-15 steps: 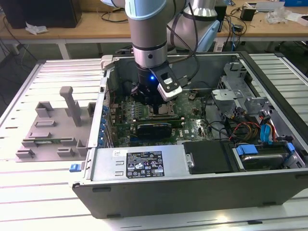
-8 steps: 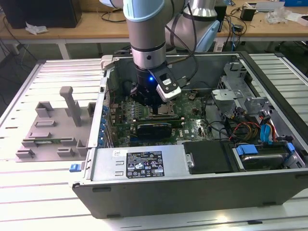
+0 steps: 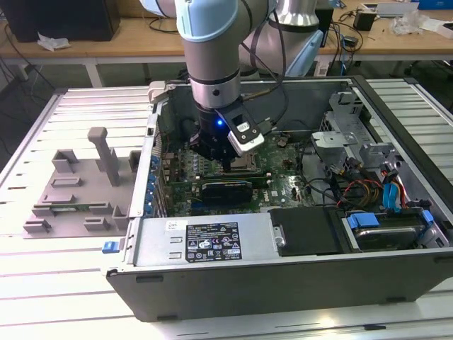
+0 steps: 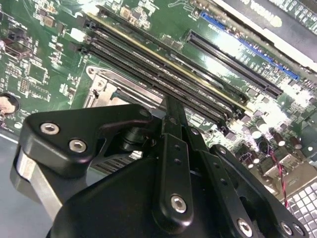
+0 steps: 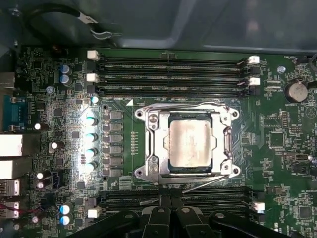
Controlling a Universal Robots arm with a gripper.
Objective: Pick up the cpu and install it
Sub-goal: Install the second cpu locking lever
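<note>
The cpu (image 5: 190,144), a flat square chip with a dull silver top, lies inside the metal-framed socket (image 5: 148,144) on the green motherboard in the first wrist view. My gripper (image 3: 228,164) hangs low inside the open computer case, just over the socket area. In the first wrist view its black fingertips (image 5: 171,199) meet over the memory slots beside the socket, apart from the cpu. In the second wrist view the gripper's fingers (image 4: 172,106) run together to a thin point above the slots. The gripper is shut with nothing in it.
The case walls (image 3: 283,280) ring the motherboard. Long memory slots (image 5: 171,77) run on both sides of the socket. A drive cage and coloured cables (image 3: 386,184) fill the exterior view's right. A grey fixture (image 3: 81,188) sits on the slatted table at its left.
</note>
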